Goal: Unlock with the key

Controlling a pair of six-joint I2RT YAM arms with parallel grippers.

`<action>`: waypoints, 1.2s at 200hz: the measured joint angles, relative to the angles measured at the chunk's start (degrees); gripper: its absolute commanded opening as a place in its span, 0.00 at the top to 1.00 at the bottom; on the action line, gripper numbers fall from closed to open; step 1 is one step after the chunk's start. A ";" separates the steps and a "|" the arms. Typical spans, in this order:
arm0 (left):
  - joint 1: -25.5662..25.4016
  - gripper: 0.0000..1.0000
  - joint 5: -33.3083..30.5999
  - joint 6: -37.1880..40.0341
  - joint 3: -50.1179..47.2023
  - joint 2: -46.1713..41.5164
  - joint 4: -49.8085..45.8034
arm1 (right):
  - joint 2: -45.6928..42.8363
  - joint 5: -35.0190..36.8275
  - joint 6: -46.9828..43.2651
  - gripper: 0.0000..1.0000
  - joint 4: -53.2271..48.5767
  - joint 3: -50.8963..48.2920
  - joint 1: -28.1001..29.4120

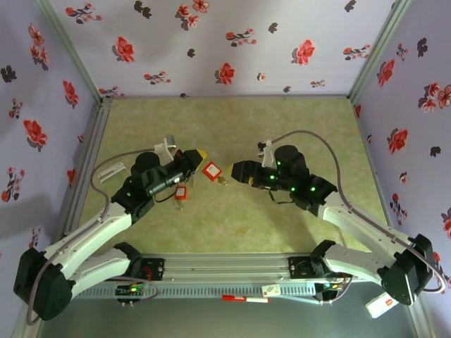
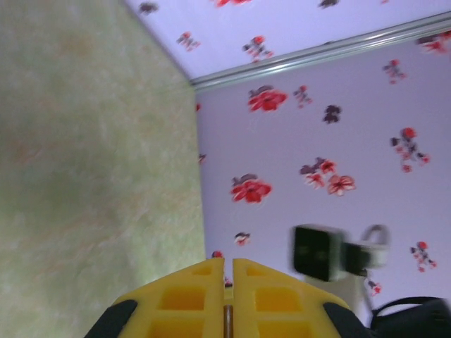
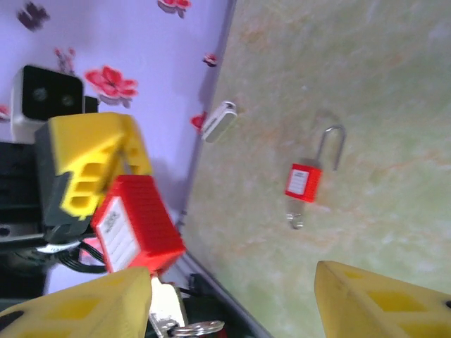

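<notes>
the held padlock point(image 3: 137, 225) has a ribbed red plastic body, slightly glossy, with a white paper-like label. the key point(image 3: 165, 304) just under it looks like pale bare metal. the left end effector point(image 2: 229, 264) holding it has matt yellow moulded plastic fingers point(image 2: 184, 299), hollowed in squares; the right end effector point(image 3: 232, 296) matches. beyond the held padlock, the second padlock point(image 3: 304, 182) is red plastic with a thin shiny metal shackle. the surface point(image 3: 366, 84) below is matt, mottled green, faintly textured. the walls point(image 1: 232, 42) are matt and flower-printed, cloth or paper i can't tell, cornered by brushed metal posts point(image 1: 373, 49).
</notes>
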 measured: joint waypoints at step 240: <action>0.00 1.00 -3.30 2.99 0.02 3.15 12.81 | 2.14 -1.40 19.21 0.80 31.01 -8.09 1.97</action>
